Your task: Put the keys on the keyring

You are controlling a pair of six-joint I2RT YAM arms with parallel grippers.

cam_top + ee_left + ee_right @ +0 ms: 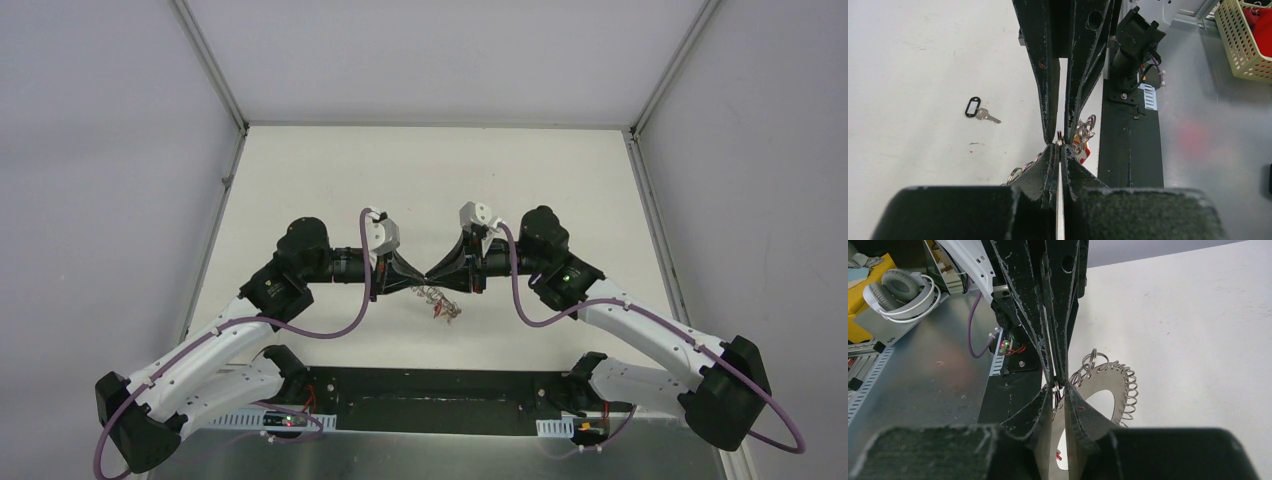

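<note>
White table (420, 180), pale walls (100, 150). Left gripper (416, 280) and right gripper (434, 277) met mid-frame, jaws near-closed; metal rings at the fingertips. Keyring (1115, 380) partly hidden beneath.

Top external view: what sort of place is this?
Likely a robotics lab test cell: white panel walls enclose the table, with headphones and a perforated basket lying nearby.
</note>
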